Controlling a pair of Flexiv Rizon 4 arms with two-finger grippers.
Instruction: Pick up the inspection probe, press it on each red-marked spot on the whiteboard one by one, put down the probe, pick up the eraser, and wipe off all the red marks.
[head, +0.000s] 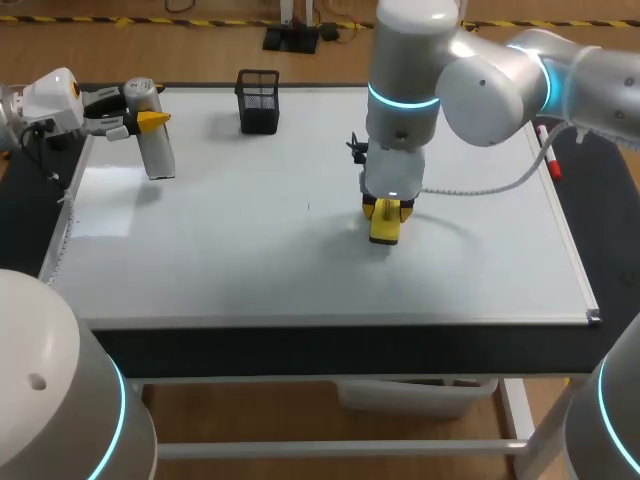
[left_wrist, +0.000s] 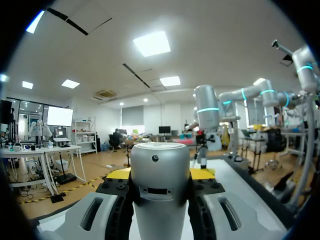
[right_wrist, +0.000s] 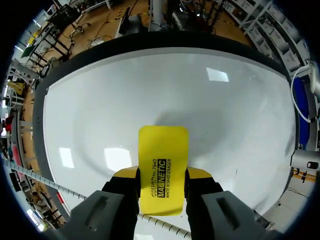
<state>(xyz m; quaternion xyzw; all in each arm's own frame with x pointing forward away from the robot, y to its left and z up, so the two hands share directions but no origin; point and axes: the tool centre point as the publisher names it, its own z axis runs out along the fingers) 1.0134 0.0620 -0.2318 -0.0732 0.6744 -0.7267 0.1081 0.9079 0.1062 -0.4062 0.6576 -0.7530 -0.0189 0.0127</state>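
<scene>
Right, the yellow eraser (head: 385, 226) stood on end just to the 3 o'clock side of the whiteboard's (head: 250, 260) centre, clamped from both sides by the right gripper (head: 386, 212), whose yellow fingertips pinched its flanks in the right wrist view. That arm came down on it nearly vertically, the eraser's free end pointing at the white surface; whether it actually pressed there could not be told. Out at the board's 10 o'clock corner, the silver inspection probe (head: 156, 140) hung roughly upright in the left gripper (head: 140, 121), both fingers closed against its body. A black mesh pen cup (head: 259, 101) stood on the 11 o'clock edge, and a red marker (head: 549, 162) lay along the 2 o'clock edge.
</scene>
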